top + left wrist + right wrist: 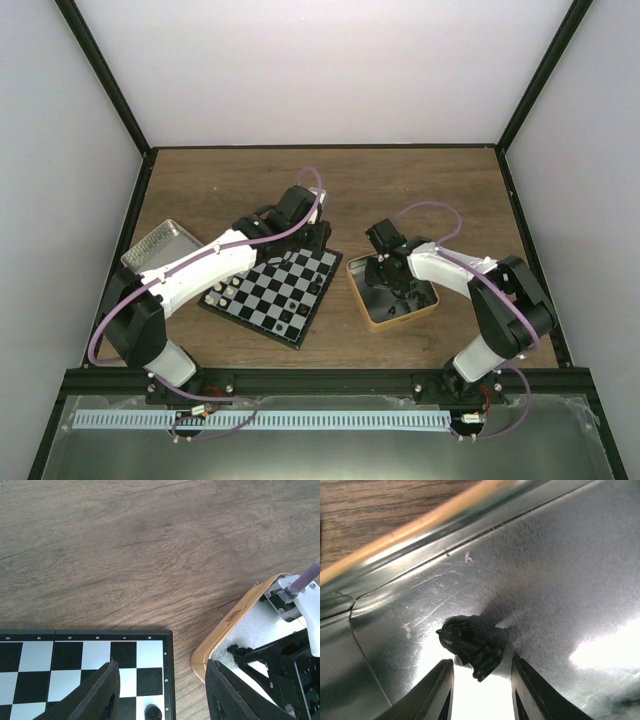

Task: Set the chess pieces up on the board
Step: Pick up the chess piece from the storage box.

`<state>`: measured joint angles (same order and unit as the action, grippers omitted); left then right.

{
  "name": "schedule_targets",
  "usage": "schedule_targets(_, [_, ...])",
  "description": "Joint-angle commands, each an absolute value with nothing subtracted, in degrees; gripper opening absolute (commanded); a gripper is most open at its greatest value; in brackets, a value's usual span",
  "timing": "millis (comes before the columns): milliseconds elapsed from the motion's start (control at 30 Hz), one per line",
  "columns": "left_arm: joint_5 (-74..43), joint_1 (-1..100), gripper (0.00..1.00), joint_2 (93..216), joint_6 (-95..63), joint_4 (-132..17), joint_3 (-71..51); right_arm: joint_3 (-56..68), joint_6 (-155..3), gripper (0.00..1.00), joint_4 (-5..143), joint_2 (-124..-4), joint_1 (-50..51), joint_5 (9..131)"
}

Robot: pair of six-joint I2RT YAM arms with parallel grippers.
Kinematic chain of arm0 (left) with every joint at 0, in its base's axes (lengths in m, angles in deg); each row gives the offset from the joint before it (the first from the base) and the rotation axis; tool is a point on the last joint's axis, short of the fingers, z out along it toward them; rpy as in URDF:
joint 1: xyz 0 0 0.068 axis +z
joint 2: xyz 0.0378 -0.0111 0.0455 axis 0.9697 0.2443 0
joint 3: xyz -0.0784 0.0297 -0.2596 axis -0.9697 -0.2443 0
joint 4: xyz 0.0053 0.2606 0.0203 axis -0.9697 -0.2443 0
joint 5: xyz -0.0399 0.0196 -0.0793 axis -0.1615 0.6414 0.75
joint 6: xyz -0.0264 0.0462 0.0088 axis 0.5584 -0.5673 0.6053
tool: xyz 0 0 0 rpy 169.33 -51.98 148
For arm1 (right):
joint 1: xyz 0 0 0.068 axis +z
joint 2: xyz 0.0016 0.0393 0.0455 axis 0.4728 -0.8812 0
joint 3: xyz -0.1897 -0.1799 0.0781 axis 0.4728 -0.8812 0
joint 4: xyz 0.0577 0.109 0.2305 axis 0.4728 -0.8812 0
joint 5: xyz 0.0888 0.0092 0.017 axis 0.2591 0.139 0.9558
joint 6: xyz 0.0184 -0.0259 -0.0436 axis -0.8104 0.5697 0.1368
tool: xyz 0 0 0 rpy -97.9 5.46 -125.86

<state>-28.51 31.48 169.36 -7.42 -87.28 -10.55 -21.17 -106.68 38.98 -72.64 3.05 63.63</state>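
Brown wooden table (420,190) carries the board (275,295), partly filled with chess pieces (228,292); over its 1 o'clock corner the left gripper (162,692) hangs with fingers (102,695) released, empty. At 3 o'clock from it, inside the gold-rimmed tin (354,290), the right gripper (482,692) has parted fingers beside a lying black piece (467,642), not clasping it; better to centre on its body and close softly, since it may slide on metal. Only small border numerals (124,638) are readable, no brand.

The counter (150,555) is matt brown wood with a clear grain. The tin (545,570) is bare, shiny metal, finely scratched, with a gold-coloured rim. The piece (467,642) is glossy black. The board (65,655) looks smooth and faintly glossy.
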Motion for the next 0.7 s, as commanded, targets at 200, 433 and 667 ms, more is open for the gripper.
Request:
schedule_targets(200, [-29.3,31.7,0.49,168.4,-7.8,-86.2,-10.6,-16.7,-102.3,0.36,37.7,-75.7,3.2,59.3])
schedule_targets(433, [-29.4,31.7,0.49,168.3,-7.8,-86.2,-10.7,-16.7,-103.3,0.34,37.1,-76.5,3.3,56.2])
schedule_targets(667, [-28.9,31.8,0.49,168.3,-8.2,-86.1,-10.7,-18.1,-103.4,0.22,38.4,-75.9,3.3,57.9])
